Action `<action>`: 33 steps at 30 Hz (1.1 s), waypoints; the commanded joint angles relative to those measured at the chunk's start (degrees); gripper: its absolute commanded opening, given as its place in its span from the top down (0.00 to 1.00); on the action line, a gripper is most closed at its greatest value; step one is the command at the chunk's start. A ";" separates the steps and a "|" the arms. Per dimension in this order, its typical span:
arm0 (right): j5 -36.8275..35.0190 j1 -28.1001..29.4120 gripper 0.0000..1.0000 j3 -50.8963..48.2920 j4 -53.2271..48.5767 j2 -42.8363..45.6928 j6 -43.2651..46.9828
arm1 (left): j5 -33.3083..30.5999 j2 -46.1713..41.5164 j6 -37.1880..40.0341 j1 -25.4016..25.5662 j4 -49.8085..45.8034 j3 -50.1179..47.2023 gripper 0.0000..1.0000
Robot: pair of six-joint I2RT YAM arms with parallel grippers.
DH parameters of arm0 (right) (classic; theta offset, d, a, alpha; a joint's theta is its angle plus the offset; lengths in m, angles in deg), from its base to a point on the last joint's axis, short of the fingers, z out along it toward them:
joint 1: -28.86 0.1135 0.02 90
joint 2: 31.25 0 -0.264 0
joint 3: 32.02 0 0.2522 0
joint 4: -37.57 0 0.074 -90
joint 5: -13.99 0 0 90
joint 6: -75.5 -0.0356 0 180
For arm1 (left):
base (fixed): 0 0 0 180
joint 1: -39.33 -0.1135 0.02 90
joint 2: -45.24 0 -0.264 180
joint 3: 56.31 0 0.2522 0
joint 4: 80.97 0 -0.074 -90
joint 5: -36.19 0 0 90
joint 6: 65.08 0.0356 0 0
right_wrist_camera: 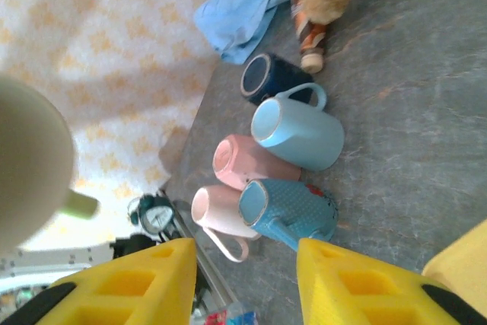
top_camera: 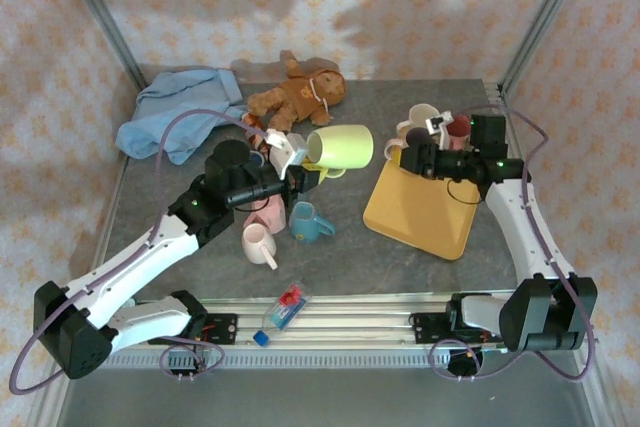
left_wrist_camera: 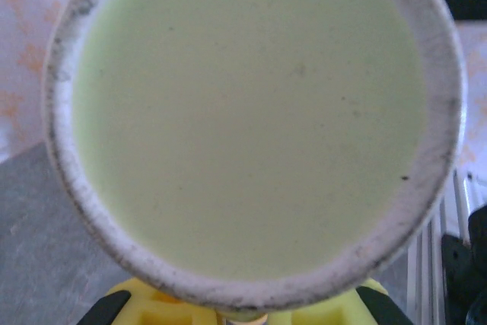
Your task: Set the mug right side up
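Beside green mug point(top_camera: 340, 147), huddled cups point(top_camera: 310, 222), teddy point(top_camera: 297, 97), tray point(top_camera: 420, 212)

No legible text, brand or number. Bottle point(top_camera: 283, 309) label, near rail: red print, too small to read.

A blue cloth point(top_camera: 180, 117) and a teddy bear point(top_camera: 298, 95) lie beyond the left gripper point(top_camera: 295, 159). A yellow tray point(top_camera: 420, 219) sits beneath the right gripper point(top_camera: 410, 155).

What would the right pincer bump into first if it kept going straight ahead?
Probably the speckled blue mug, standing on the table ahead of the right pincer; depth is unclear.
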 commanded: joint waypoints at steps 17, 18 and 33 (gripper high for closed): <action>24.96 13.36 0.48 20.67 -46.41 -10.91 75.53 | 5.38 -2.54 -20.98 -8.30 28.48 -5.99 1.00; 24.99 13.38 0.48 24.09 -51.70 -13.85 78.30 | 5.78 -2.54 -20.99 -8.30 28.24 -5.88 1.00; 21.22 13.36 0.52 35.54 -72.65 -21.43 94.40 | 5.90 -3.25 -16.97 -8.30 21.22 -4.50 1.00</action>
